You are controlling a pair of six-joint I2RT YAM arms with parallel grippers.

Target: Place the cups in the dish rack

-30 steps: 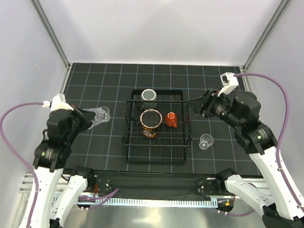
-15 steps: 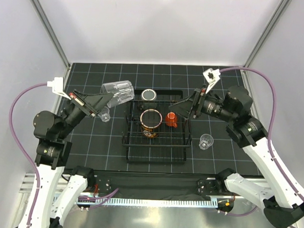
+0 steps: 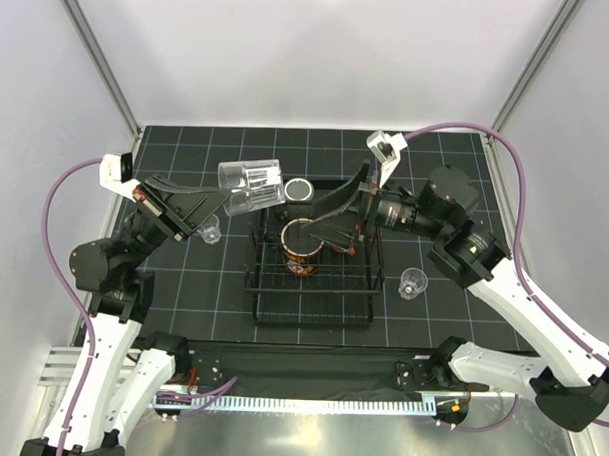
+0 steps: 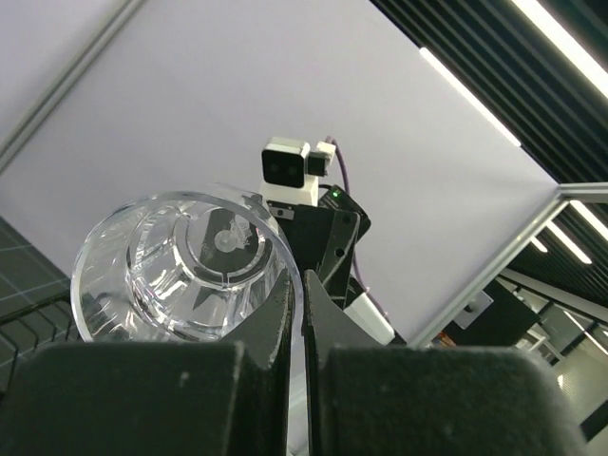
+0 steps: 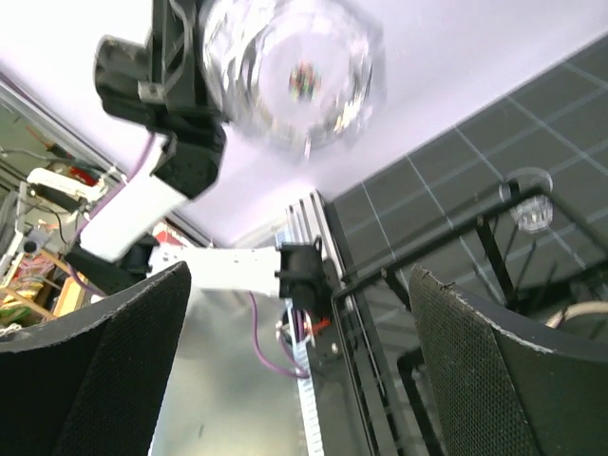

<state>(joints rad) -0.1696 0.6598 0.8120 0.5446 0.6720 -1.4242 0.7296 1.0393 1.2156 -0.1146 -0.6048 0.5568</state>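
Left claw is clamped on the thin rim of a clear cup jutting sideways beyond its tips, dish rack below and ahead, and the right claw, fingers spread wide, faces it close by: one bump or slip could drop it!

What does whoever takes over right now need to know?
Left gripper: shut on a clear cup, held in the air near the dish rack's far-left corner.
Right gripper: open, empty, over the rack.
Done: large mug in the rack; orange cup there too, mostly hidden by the right gripper; grey-green cup at the rack's far end.
Left to do: set the held cup in, then load the table cups, one left of the rack and one right.
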